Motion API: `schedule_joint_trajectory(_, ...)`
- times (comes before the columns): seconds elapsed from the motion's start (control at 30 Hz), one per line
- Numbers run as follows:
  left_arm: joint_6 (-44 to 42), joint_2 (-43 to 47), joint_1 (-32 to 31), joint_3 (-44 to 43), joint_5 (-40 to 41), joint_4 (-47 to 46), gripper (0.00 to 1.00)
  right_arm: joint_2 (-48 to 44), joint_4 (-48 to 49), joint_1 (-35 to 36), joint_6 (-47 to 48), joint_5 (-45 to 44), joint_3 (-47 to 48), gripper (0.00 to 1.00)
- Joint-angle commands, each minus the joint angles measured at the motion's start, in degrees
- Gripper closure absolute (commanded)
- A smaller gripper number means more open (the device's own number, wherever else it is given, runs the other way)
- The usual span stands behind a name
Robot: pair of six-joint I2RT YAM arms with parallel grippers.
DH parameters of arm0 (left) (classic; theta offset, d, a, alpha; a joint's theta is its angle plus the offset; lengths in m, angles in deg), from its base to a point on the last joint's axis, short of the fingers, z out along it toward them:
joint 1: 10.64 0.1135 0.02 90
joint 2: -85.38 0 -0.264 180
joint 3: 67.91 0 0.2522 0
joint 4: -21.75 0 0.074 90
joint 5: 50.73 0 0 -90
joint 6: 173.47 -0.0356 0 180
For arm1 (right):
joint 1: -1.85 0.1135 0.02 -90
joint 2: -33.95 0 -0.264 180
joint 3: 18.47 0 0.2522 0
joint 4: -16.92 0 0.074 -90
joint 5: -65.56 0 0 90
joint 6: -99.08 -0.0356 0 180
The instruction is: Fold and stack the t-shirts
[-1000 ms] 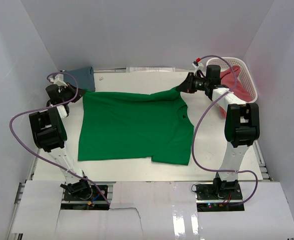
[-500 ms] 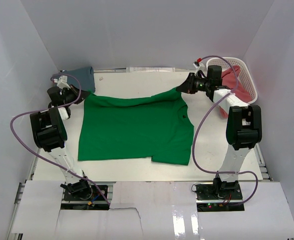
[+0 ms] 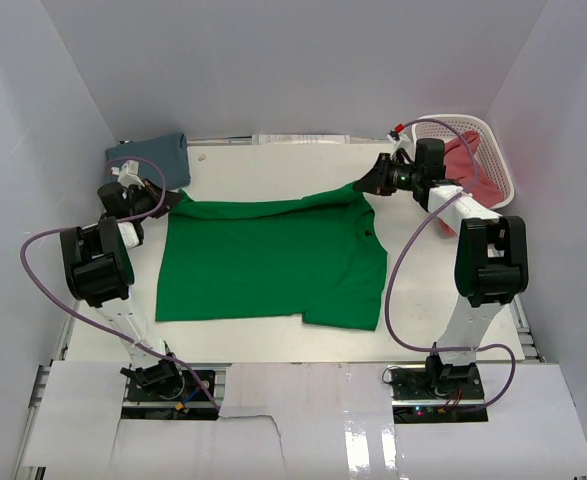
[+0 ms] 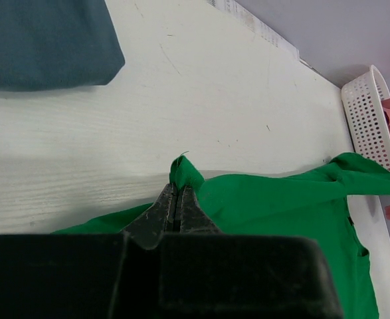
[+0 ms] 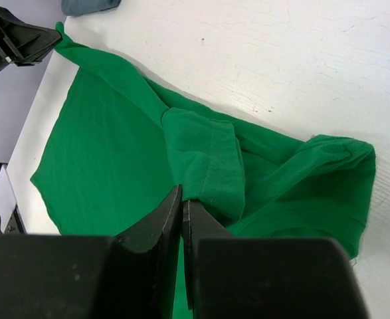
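My left claw (image 4: 177, 196) and right claw (image 5: 181, 199) each pinch the far edge of the soft bright green cloth t-shirt (image 3: 273, 260), spread between them on the table (image 3: 273, 170). Folded slate blue t-shirt (image 3: 153, 155) behind my left; white lattice basket (image 3: 501, 155) of pinkish red cloth (image 3: 463, 158) beside my right.

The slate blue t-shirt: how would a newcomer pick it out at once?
Start at the white table and look to its far left corner, beyond the green t-shirt spread in the middle. The slate blue t-shirt lies there, folded into a compact bundle, while the pinkish red t-shirt sits in the white basket at the far right.
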Motion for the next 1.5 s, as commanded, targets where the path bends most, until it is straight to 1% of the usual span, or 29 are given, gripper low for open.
schedule_joint_trajectory(0.0,-0.98,5.2,0.37,0.56,0.31,-1.5,1.0,-3.75,1.73,-0.86,0.43,0.27,-0.72,0.92)
schedule_joint_trajectory(0.23,0.69,6.17,1.25,1.35,-0.31,-2.55,1.0,-5.6,1.65,-1.21,0.43,0.09,-2.21,0.92)
schedule_joint_trajectory(0.47,2.27,7.22,2.39,3.29,-0.48,-4.13,1.0,-8.06,1.91,-1.3,0.96,-0.26,-6.34,0.92)
schedule_joint_trajectory(1.47,6.4,8.98,4.33,5.4,-1.98,-6.51,1.0,-13.86,1.12,-1.3,1.31,-0.61,-11.17,0.92)
